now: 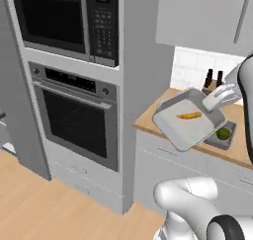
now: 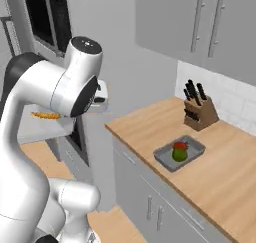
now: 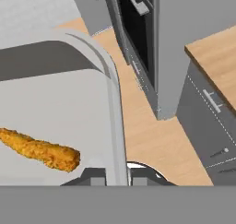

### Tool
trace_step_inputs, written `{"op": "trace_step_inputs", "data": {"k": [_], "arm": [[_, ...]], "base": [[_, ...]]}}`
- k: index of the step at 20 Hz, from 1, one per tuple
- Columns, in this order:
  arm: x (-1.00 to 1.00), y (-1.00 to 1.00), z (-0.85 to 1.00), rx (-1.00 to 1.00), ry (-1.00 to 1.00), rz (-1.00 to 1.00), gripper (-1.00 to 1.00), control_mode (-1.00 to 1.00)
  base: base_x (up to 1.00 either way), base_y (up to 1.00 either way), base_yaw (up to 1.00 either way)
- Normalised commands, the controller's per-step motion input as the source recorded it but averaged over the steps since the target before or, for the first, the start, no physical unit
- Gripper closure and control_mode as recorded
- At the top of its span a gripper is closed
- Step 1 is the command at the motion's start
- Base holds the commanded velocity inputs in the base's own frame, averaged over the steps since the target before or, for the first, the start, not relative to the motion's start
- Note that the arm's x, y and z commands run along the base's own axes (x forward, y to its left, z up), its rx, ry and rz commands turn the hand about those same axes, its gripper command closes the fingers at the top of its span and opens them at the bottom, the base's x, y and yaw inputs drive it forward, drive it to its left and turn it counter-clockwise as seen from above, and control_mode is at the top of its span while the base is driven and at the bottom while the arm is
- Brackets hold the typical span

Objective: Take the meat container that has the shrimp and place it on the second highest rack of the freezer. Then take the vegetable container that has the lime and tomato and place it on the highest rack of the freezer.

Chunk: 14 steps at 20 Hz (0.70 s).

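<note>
The meat container [image 1: 185, 128] is a pale grey tray held tilted in the air in front of the counter edge. The orange shrimp [image 1: 189, 115] lies inside it. My gripper [image 1: 208, 104] is shut on the tray's rim at its back right corner. In the hand view my gripper [image 3: 116, 176] pinches the raised rim of the meat container [image 3: 113, 94], with the shrimp [image 3: 39, 149] to its left. The vegetable container [image 2: 192, 146] rests on the counter and holds the red tomato [image 2: 180, 145] and the green lime [image 2: 179, 155]. The freezer is partly in view, but its racks are out of view.
An oven [image 1: 79, 115] with a microwave [image 1: 64, 19] above fills the column left of the wooden counter [image 2: 150, 122]. A knife block [image 2: 200, 112] stands at the counter's back. Wall cabinets [image 2: 200, 22] hang overhead. A tall grey panel [image 1: 20, 110] stands left of the oven column.
</note>
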Motion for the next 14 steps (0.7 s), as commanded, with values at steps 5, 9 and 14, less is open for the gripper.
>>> {"op": "trace_step_inputs", "data": {"k": [5,9,14], "arm": [[0.00,0.00,0.00,0.00,0.00,0.00,1.00,1.00],[0.00,0.00,0.00,0.00,0.00,0.00,1.00,1.00],[0.00,0.00,0.00,0.00,0.00,0.00,1.00,1.00]], "base": [[0.03,0.01,1.00],[0.23,0.47,0.89],[0.83,0.55,0.22]]}}
